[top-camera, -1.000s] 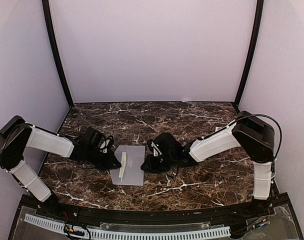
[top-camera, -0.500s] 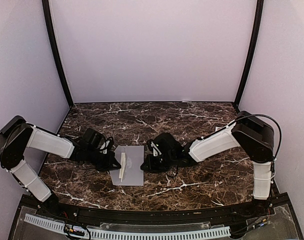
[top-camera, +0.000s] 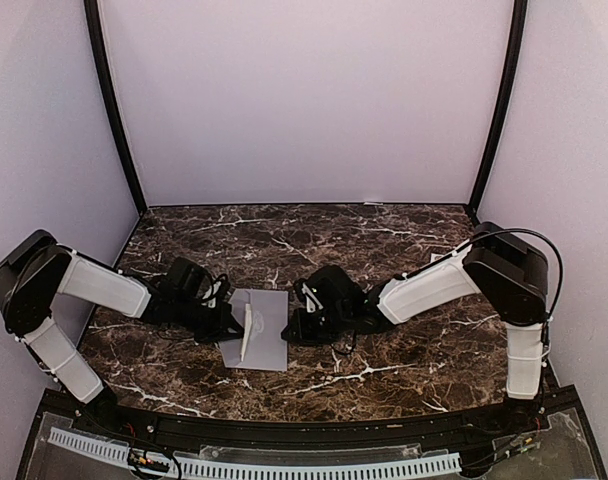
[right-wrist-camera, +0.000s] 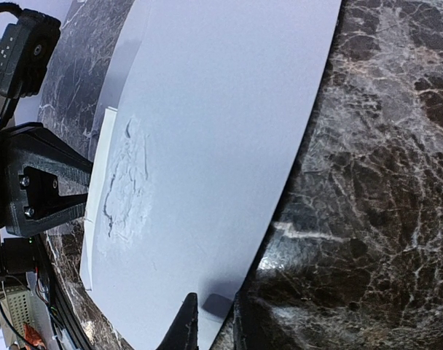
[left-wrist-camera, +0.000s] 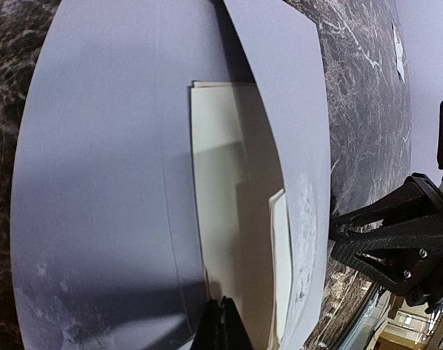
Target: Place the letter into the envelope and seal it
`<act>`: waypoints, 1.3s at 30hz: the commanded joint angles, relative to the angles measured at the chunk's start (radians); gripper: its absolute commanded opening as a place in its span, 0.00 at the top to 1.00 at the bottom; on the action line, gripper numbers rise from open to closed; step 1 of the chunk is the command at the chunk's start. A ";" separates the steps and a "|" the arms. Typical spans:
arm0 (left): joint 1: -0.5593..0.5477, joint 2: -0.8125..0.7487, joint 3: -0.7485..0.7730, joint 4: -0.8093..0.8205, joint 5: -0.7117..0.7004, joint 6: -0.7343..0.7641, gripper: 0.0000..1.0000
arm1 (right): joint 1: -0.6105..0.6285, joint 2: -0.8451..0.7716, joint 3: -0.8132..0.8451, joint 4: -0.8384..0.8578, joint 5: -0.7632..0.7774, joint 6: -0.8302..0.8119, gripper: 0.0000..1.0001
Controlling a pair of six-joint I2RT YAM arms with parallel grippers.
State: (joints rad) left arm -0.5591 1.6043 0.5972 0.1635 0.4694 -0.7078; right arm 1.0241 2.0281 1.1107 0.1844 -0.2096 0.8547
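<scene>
The grey-lavender envelope lies flat on the marble table between the two arms. In the left wrist view one layer of the envelope lies flat and the other layer is lifted. The cream letter sits between them; it shows as a pale strip in the top view. My left gripper is at the envelope's left side, its jaws shut on the letter's near edge. My right gripper is at the envelope's right edge, its jaws partly open at that edge of the envelope.
The dark marble table is bounded by lavender walls and two black posts. A small white sheet lies far back on the right. The left gripper's black body shows beyond the envelope in the right wrist view.
My left gripper has edged slightly right toward the envelope, and the letter strip has tilted a little. The right arm and envelope have stayed put.
</scene>
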 commanded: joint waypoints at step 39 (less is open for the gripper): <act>0.052 -0.417 0.172 -0.453 -0.273 0.190 0.25 | -0.058 -0.450 -0.134 -0.264 0.354 -0.114 0.48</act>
State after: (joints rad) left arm -0.5396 1.2304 0.7246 -0.1627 0.2584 -0.5816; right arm 1.0031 1.6688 1.0069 -0.0128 0.0467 0.7856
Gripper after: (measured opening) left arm 0.707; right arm 0.484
